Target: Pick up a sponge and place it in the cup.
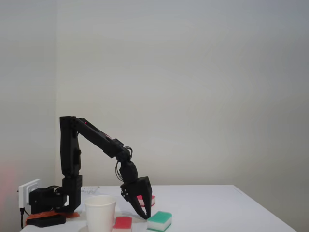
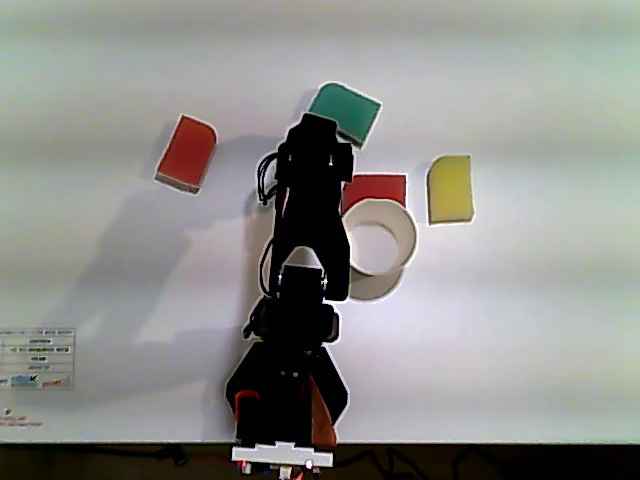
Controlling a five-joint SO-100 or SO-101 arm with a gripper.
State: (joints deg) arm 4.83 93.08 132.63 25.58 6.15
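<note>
The white desk [image 2: 520, 350] carries one arm, one cup and four sponges. The black arm [image 1: 96, 137] stands on its base at the left in the fixed view and bends down toward the desk top.

The tool [image 1: 144, 212] points downward, and its tips are close to the desk surface. In the fixed view it is just left of the green sponge [image 1: 160, 220] and in front of a red sponge [image 1: 150, 199], which it partly hides. I cannot tell how far the tool is open, because the arm covers the fingers in the other view, and I cannot see anything held in it.

There is one white paper cup [image 2: 381, 249], upright and open at the top. In the other view it stands just right of the arm, below the tool.

Two sponges are red. One red sponge [image 2: 375, 188] lies touching the cup rim in the other view, just right of the tool. The second red sponge [image 2: 187, 152] lies well apart, left of the tool.

One green sponge [image 2: 345, 112] is just beside the tool, above it in the other view. One yellow sponge [image 2: 450, 188] lies farther right, beyond the cup.
</note>
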